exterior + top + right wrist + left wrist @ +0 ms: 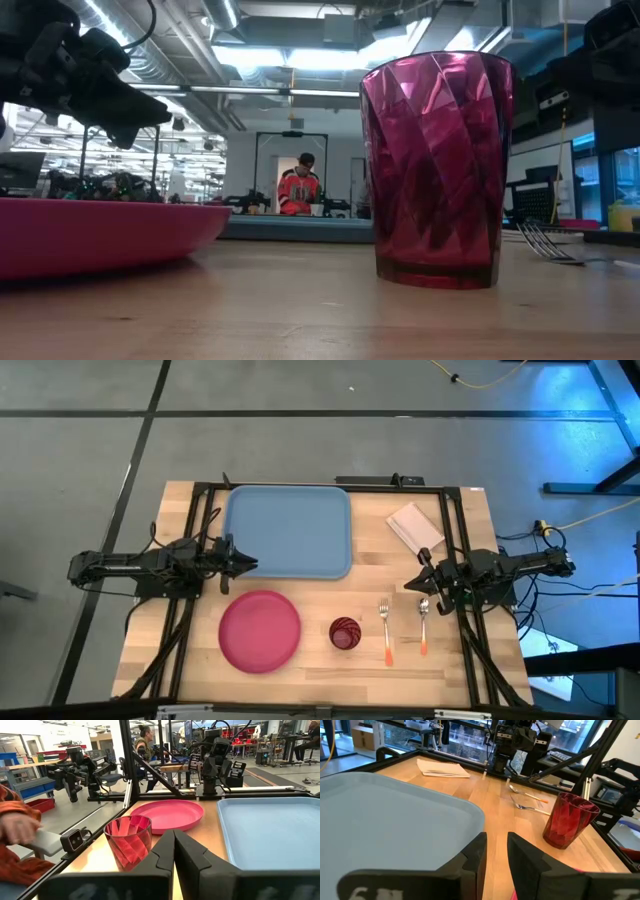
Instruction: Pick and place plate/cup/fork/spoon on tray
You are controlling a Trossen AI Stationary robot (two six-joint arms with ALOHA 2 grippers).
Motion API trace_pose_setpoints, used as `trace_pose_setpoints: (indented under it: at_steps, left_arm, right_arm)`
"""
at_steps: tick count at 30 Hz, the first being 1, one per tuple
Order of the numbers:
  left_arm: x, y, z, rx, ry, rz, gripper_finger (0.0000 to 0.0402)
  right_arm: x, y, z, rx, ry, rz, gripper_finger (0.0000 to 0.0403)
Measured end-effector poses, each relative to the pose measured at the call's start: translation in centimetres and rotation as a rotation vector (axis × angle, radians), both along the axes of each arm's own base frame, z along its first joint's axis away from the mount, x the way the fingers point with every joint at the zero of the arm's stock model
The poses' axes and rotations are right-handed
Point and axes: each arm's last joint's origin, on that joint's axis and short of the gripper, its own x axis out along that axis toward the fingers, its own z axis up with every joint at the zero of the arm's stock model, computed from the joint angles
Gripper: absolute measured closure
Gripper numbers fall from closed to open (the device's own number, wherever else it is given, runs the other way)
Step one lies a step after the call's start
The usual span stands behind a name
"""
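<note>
Tray [288, 530] bare, plate [259, 630], cup [344, 632] alongside

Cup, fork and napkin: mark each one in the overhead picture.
cup [344, 633], high view, on its open mouth.
fork [385, 630], high view, on the shaft between tines and orange handle.
napkin [414, 526], high view, on the middle of its folded top.

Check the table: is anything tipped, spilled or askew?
Nothing stands out. The cup stands upright beside the plate, fork and spoon lie roughly parallel, and the tray sits square.
</note>
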Motion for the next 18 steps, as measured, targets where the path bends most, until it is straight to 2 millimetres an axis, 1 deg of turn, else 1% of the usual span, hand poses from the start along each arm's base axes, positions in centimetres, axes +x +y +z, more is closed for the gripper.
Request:
trace_pose_setpoints:
  at_steps: [13,15,18]
  left_arm:
    - [0.00,0.00,0.01,0.000,0.000,0.000,0.0333]
    - [0.00,0.00,0.00,0.000,0.000,0.000,0.0333]
    - [0.00,0.00,0.01,0.000,0.000,0.000,0.0333]
  right_arm:
    - [0.00,0.00,0.02,0.002,-0.002,0.000,0.0389]
    - [0.00,0.00,0.10,0.029,-0.004,0.001,0.0389]
    - [-0.03,0.00,0.66,0.043,-0.060,0.003,0.0389]
